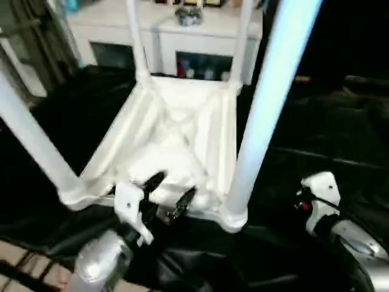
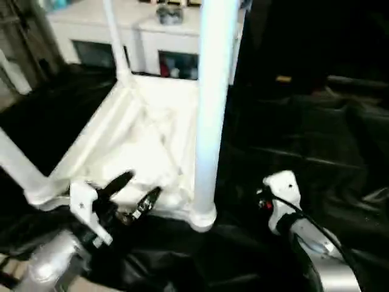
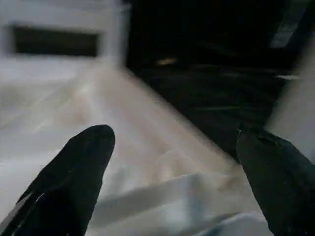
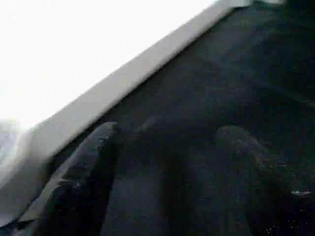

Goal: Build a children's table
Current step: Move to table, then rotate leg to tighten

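- Children's table (image 1: pixel 176 131): white, upside down on the black-draped desk (image 1: pixel 340 140), at scene centre; four legs standing up from its corner sockets.
- Near-right leg (image 1: pixel 261 109): tall, rises between the two arms.
- Left end effector (image 1: pixel 171 191): at 6 o'clock of the tabletop, fingers spread wide, grasping nothing, over the near rim.
- Right end effector (image 4: pixel 172 177): fingers apart over black cloth, holding nothing; at 4 o'clock of the table, clear of it.
- Cabinet (image 1: pixel 176 36): white, glass doors, at 12 o'clock behind the desk.
- Right wrist view: the table's edge (image 4: pixel 123 83) just beside one finger.
- Left wrist view: ribbed underside (image 3: pixel 74 108) beyond the fingers.
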{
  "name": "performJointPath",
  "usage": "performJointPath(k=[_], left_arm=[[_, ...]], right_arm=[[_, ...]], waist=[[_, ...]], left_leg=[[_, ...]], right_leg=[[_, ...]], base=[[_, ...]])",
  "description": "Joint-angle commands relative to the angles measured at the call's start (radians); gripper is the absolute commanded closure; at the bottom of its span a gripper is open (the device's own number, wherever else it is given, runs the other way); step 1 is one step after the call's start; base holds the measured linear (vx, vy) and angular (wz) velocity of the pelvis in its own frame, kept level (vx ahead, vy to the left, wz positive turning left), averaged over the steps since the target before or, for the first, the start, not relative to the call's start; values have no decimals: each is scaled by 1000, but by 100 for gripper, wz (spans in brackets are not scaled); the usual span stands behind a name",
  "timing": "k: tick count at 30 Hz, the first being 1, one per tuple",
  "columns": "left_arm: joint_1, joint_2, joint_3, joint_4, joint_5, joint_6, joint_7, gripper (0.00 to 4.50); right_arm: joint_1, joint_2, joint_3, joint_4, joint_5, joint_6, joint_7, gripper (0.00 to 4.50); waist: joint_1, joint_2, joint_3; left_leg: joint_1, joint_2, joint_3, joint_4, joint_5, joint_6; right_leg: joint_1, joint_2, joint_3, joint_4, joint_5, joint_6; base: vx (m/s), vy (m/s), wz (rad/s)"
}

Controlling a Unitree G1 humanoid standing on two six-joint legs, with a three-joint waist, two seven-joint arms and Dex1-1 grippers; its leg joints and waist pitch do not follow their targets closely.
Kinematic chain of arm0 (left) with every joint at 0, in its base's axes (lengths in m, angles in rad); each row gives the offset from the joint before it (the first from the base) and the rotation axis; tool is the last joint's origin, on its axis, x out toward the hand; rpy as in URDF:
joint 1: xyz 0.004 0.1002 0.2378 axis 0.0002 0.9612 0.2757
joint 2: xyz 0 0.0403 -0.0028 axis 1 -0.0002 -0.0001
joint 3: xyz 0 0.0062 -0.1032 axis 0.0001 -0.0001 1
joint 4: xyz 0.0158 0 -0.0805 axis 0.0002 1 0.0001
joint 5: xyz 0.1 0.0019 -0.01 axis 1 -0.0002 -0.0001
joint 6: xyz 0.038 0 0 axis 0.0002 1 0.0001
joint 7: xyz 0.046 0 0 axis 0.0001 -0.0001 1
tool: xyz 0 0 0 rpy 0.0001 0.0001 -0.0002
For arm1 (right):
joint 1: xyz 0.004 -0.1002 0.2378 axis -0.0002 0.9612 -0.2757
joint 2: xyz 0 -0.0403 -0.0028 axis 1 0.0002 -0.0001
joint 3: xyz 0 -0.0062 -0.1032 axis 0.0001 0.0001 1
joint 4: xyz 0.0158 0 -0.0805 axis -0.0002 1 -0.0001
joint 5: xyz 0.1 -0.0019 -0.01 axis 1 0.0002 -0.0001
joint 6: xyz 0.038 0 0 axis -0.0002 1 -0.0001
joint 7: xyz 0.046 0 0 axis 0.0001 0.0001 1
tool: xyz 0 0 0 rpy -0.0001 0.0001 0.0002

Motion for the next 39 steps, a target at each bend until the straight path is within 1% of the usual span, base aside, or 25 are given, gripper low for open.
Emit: performJointPath(k=[1,2,3,4,7,8,9,10,13,14,15,17,20,21,25,26,27,28,29,30,32,33,34,38,39], left_arm=[[-108,83,-71,45,-14,70,-193,0],[-108,83,-71,45,-14,70,-193,0],[-156,113,-89,75,-4,88,-241,0],[-194,148,-104,97,0,104,-286,0],[-266,181,-123,154,1,116,-354,0],[-309,199,-148,191,11,135,-399,0],[-348,209,-171,229,24,154,-433,18],[-391,212,-188,285,48,142,-456,29],[-447,197,-209,357,71,136,-469,36],[-475,195,-216,392,74,136,-487,47],[-513,202,-222,431,64,150,-526,62],[-532,205,-225,452,61,148,-547,74],[-559,206,-242,478,60,163,-586,89],[-568,212,-260,490,68,175,-612,117],[-578,208,-278,508,100,172,-604,130],[-585,206,-280,514,104,172,-606,149],[-591,206,-282,523,105,172,-615,161],[-589,209,-279,533,105,163,-622,161],[-589,208,-276,550,111,151,-618,166],[-592,202,-280,575,129,129,-608,169],[-606,188,-286,618,158,96,-587,195],[-626,182,-298,666,187,55,-578,207],[-629,180,-298,674,190,49,-576,212],[-666,168,-302,760,223,-14,-567,243],[-671,169,-306,770,232,-20,-572,249]], right_arm=[[-26,-36,-9,-7,60,23,91,77],[-26,-36,-9,-7,60,23,91,70],[-38,-46,0,6,68,30,120,55],[-47,-65,22,7,64,32,150,45],[-62,-101,49,5,77,36,220,33],[-65,-128,57,6,83,39,260,22],[-68,-154,62,8,87,48,291,8],[-70,-182,72,8,77,48,317,5],[-70,-222,73,14,75,48,356,1],[-68,-242,70,4,87,68,373,0],[-69,-264,72,-17,106,97,397,0],[-68,-273,77,-29,108,110,404,0],[-63,-290,93,-45,110,114,427,0],[-57,-296,114,-61,116,115,443,0],[-53,-297,131,-78,116,115,454,0],[-57,-297,132,-88,122,126,457,0],[-64,-295,135,-90,124,132,459,0],[-67,-287,142,-91,121,134,455,0],[-72,-280,148,-83,113,130,449,0],[-71,-283,155,-78,93,115,445,0],[-66,-296,155,-85,95,115,455,0],[-53,-308,154,-105,108,123,463,0],[-52,-309,154,-106,108,124,463,0],[-35,-316,148,-115,110,125,460,0],[-31,-317,147,-116,108,123,461,0]], waist=[[-2,-48,-28],[-2,-48,-28],[11,-7,-26],[6,2,-31],[-2,-13,-36],[-3,-29,-38],[0,-28,-42],[6,-17,-44],[6,-26,-49],[5,-26,-49],[7,-6,-53],[5,-15,-58],[6,-8,-56],[6,-2,-52],[5,-7,-48],[3,-29,-48],[9,-26,-44],[12,9,-43],[5,-8,-44],[4,-2,-45],[3,-13,-45],[7,-2,-48],[6,-5,-48],[11,8,-54],[10,6,-54]], left_leg=[[2,61,-17,-86,-205,55],[2,61,-17,-86,-205,55],[14,57,-16,-86,-214,45],[0,56,-21,-89,-184,36],[-7,59,-21,-89,-164,31],[-7,58,-18,-87,-155,39],[-3,58,-17,-83,-123,50],[2,58,-15,-80,-103,61],[0,59,-10,-73,-47,79],[-8,59,-12,-74,-35,90],[-3,58,-12,-70,-29,95],[-5,59,-13,-67,2,113],[-5,61,-13,-67,-22,119],[-7,62,-14,-70,-50,111],[-4,64,-13,-73,-102,86],[-4,64,-10,-74,-104,86],[-2,64,-10,-74,-105,82],[0,63,-14,-74,-112,74],[0,64,-11,-75,-124,66],[-2,65,-14,-78,-123,61],[-4,64,-14,-78,-124,60],[1,63,-13,-75,-118,66],[-2,63,-13,-75,-112,68],[-6,65,-17,-73,-89,71],[-7,66,-17,-74,-87,76]], right_leg=[[26,-85,62,-99,-324,-121],[26,-85,62,-99,-324,-121],[14,-92,64,-102,-417,-102],[30,-94,63,-94,-389,-102],[37,-94,61,-88,-307,-113],[39,-94,60,-87,-290,-124],[38,-95,61,-81,-252,-140],[35,-95,61,-78,-222,-152],[41,-97,62,-68,-108,-184],[47,-99,59,-63,-80,-201],[45,-99,59,-62,-62,-210],[49,-98,58,-52,22,-234],[50,-104,56,-57,7,-252],[51,-105,57,-61,-34,-255],[49,-104,57,-73,-143,-237],[50,-103,57,-76,-160,-230],[45,-107,58,-78,-226,-213],[41,-106,58,-78,-244,-212],[43,-104,57,-86,-250,-202],[44,-103,55,-86,-233,-200],[46,-101,55,-83,-224,-197],[44,-104,57,-84,-219,-196],[46,-103,57,-84,-208,-194],[50,-106,54,-74,-130,-215],[51,-106,53,-75,-110,-221]], base=[[0,0,0],[0,0,0],[0,0,0],[0,0,0],[0,0,0],[0,0,0],[0,0,0],[0,0,0],[0,0,0],[0,0,0],[0,0,0],[0,0,0],[0,0,0],[0,0,0],[0,0,0],[0,0,0],[0,0,0],[0,0,0],[0,0,0],[0,0,0],[0,0,0],[0,0,0],[0,0,0],[0,0,0],[0,0,0]])
